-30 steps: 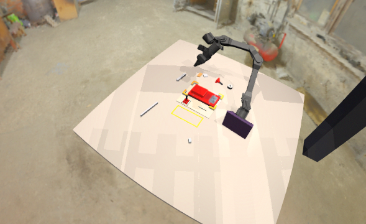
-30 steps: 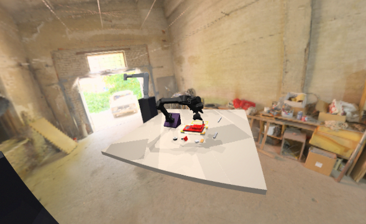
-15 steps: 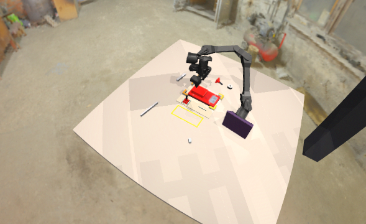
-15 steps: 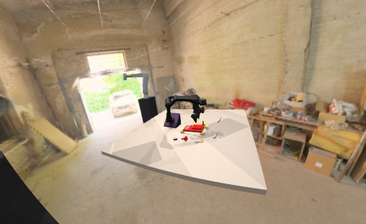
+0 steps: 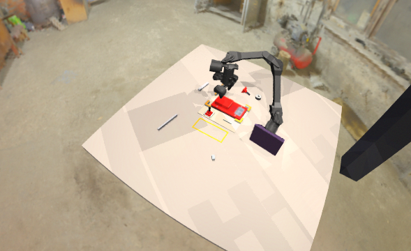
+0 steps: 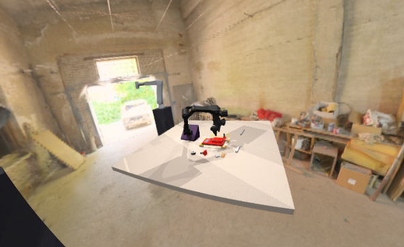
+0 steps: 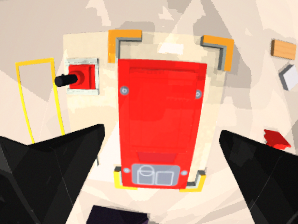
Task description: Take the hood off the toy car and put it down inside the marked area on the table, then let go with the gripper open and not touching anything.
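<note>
The toy car's red hood (image 5: 230, 107) (image 6: 212, 141) (image 7: 162, 112) lies flat on the pale board (image 7: 107, 142), between orange and yellow corner brackets. It has a grey panel (image 7: 155, 174) at one end. The marked area, a yellow outline (image 5: 206, 134) (image 7: 35, 61), is on the table beside the board, with nothing inside it in the top view. My gripper (image 5: 221, 95) (image 6: 215, 133) (image 7: 163, 133) is wide open and empty, above the hood and pointing down. In the wrist view its fingertips stand on either side of the hood, apart from it.
A red piece with a black stalk (image 5: 208, 112) (image 7: 79, 78) stands on the board. Beyond the hood lie another red piece (image 5: 245, 90) (image 6: 204, 153) (image 7: 276, 139), a wheel (image 5: 258, 97) and an orange block (image 6: 223, 155) (image 7: 283, 49). A silver bar (image 5: 167, 122) lies farther off.
</note>
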### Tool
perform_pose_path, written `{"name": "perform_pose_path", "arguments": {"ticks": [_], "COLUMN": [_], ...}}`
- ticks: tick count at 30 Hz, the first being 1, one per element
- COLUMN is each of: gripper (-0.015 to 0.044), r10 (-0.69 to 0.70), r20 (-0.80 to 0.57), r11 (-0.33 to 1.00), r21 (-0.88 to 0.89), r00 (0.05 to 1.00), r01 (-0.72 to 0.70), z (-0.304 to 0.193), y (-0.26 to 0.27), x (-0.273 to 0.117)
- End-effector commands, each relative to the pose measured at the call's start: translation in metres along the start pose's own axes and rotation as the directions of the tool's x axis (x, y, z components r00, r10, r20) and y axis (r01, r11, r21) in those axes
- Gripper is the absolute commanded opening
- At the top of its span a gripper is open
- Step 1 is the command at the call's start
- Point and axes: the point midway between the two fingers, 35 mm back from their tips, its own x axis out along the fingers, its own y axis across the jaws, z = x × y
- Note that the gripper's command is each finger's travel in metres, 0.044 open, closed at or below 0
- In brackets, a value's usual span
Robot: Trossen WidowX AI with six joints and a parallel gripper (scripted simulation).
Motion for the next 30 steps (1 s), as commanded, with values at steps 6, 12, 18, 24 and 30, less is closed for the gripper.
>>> {"name": "perform_pose_path", "arguments": {"ticks": [6,12,18,24,30], "gripper": [0.044,0.044,0.044,0.044,0.044], "r10": [-0.006,-0.006,-0.006,-0.006,-0.007], "r20": [-0.005,-0.005,-0.005,-0.005,-0.005], "r11": [1.0,1.0,1.0,1.0,1.0], "r21": [-0.009,-0.009,-0.009,-0.009,-0.009], "r00": [1.0,1.0,1.0,1.0,1.0], "r01": [0.006,0.006,0.006,0.006,0.007], "z": [-0.002,-0.002,-0.002,-0.002,-0.003], "y": [0.0,0.0,0.0,0.0,-0.001], "x": [0.01,0.015,0.02,0.025,0.03]}}
